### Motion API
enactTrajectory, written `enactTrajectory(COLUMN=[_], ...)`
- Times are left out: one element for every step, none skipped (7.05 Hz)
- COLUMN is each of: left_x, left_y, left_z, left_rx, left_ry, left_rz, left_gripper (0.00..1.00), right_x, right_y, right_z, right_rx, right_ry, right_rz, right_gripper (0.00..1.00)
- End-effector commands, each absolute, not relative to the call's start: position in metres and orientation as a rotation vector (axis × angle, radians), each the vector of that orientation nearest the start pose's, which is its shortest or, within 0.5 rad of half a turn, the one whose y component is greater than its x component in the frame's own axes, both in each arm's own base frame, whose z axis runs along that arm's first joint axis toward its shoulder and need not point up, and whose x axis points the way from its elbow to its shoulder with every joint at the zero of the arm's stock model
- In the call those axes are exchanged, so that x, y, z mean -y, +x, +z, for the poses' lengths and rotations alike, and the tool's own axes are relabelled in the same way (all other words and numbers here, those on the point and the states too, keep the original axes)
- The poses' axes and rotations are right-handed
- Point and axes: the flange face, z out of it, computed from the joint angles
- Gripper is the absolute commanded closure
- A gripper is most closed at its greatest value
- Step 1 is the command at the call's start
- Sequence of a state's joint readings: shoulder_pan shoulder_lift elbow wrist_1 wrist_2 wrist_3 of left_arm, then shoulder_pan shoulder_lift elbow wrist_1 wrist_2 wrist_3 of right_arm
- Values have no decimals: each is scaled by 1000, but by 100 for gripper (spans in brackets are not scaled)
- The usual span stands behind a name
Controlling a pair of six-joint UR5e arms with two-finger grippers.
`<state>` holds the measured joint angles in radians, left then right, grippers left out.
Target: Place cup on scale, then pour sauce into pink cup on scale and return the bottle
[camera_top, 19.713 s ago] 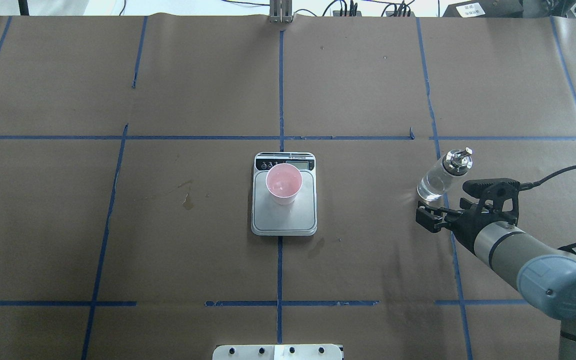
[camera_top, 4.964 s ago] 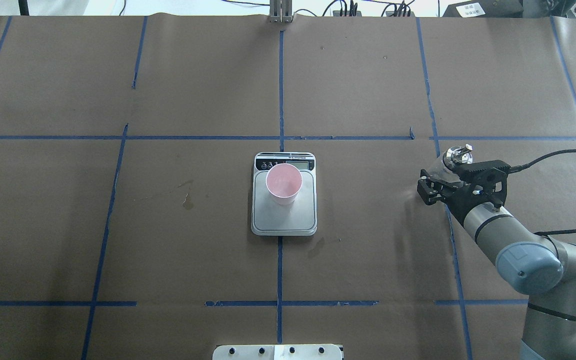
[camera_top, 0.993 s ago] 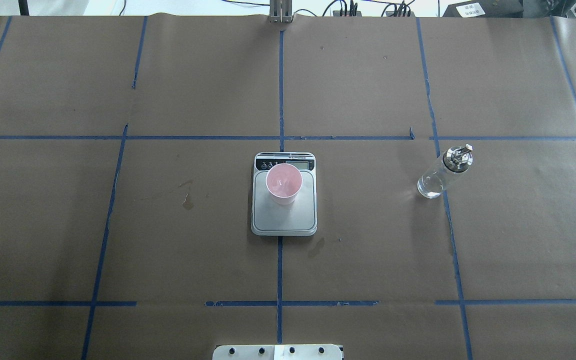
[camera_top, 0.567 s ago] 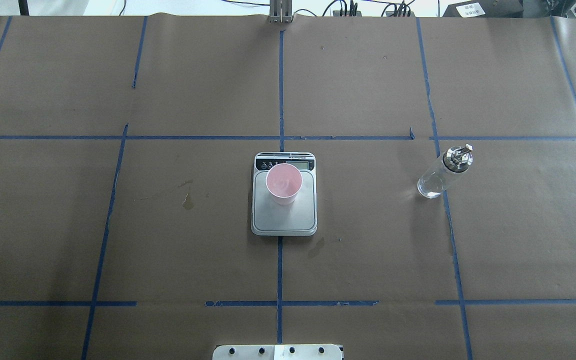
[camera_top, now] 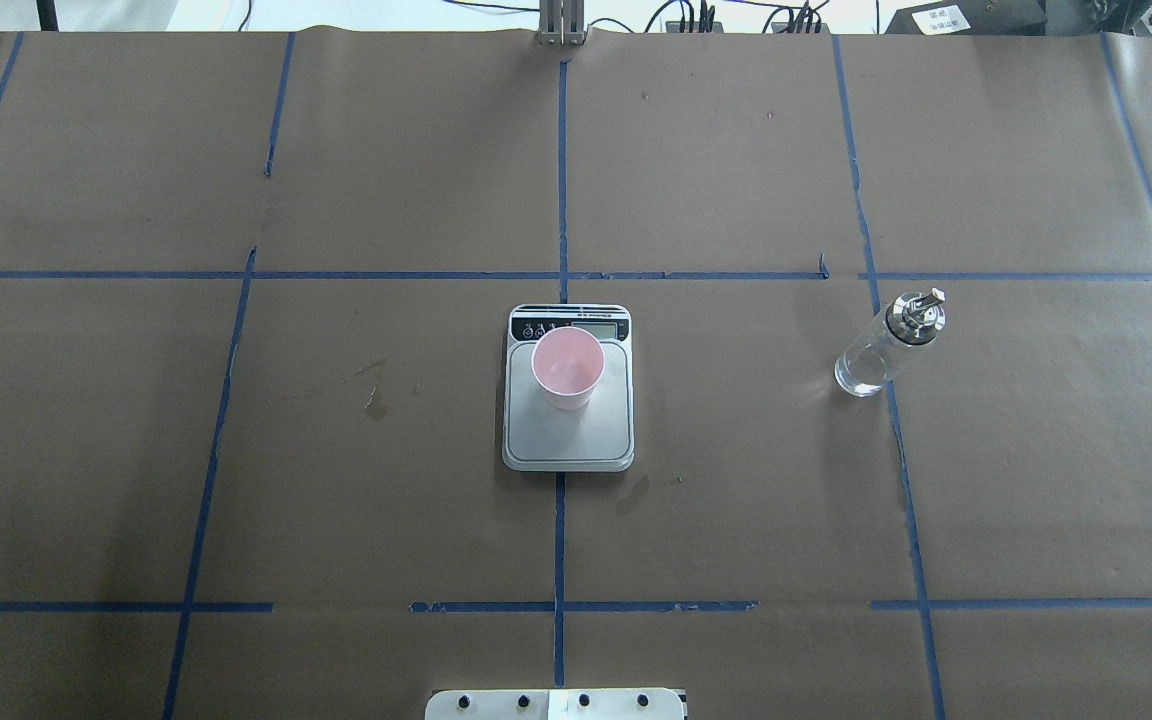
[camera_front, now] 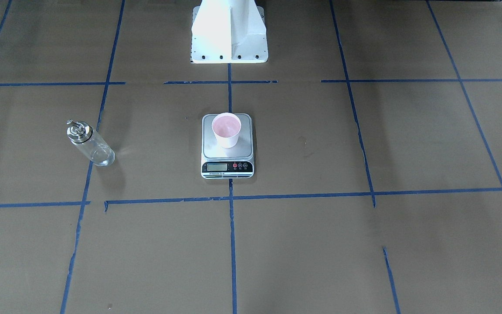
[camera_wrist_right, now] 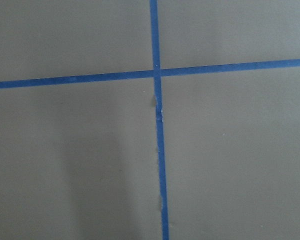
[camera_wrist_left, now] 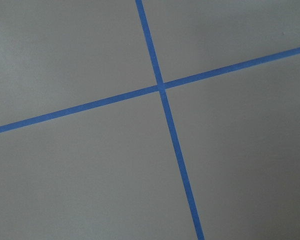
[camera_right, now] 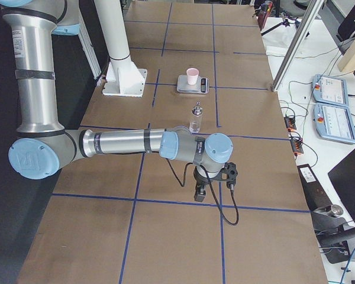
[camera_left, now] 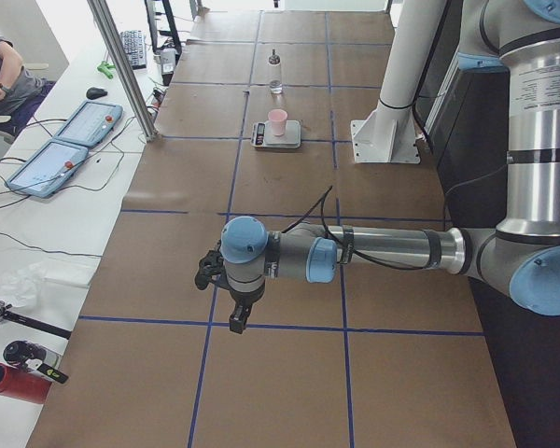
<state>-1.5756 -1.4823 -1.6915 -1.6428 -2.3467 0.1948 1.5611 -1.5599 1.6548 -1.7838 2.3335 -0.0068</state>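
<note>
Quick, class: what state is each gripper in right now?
Left gripper: open.
Right gripper: open.

the left gripper (camera_left: 236, 315) and the right gripper (camera_right: 200, 191) show only in the side views, both with their jaws open. the display of the scale (camera_front: 227, 167) is too small to read. whether the cup (camera_top: 568, 366) holds any liquid cannot be made out. a person (camera_left: 2, 79) is cut off by the left side view's edge.
</note>
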Motion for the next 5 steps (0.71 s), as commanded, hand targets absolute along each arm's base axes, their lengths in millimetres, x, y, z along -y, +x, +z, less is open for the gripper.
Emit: enactTrajectory(left_x=[463, 469, 470, 470, 464], left_y=[-66, -66, -66, -67, -67], left_z=[631, 625, 633, 625, 632], left_rx=[-761, -759, -761, -755, -758], left_ry=[182, 200, 187, 200, 186], left_rz=[223, 231, 224, 228, 222], left_gripper=[0, 0, 0, 0, 0], right_x=[472, 477, 479, 479, 480], right_y=[70, 71, 70, 69, 69], right_z=[644, 640, 637, 633, 628], right_rx=[646, 634, 640, 650, 649], right_ry=[10, 26, 33, 40, 50], right_rz=[-11, -17, -18, -22, -27], right_gripper=[0, 0, 0, 0, 0])
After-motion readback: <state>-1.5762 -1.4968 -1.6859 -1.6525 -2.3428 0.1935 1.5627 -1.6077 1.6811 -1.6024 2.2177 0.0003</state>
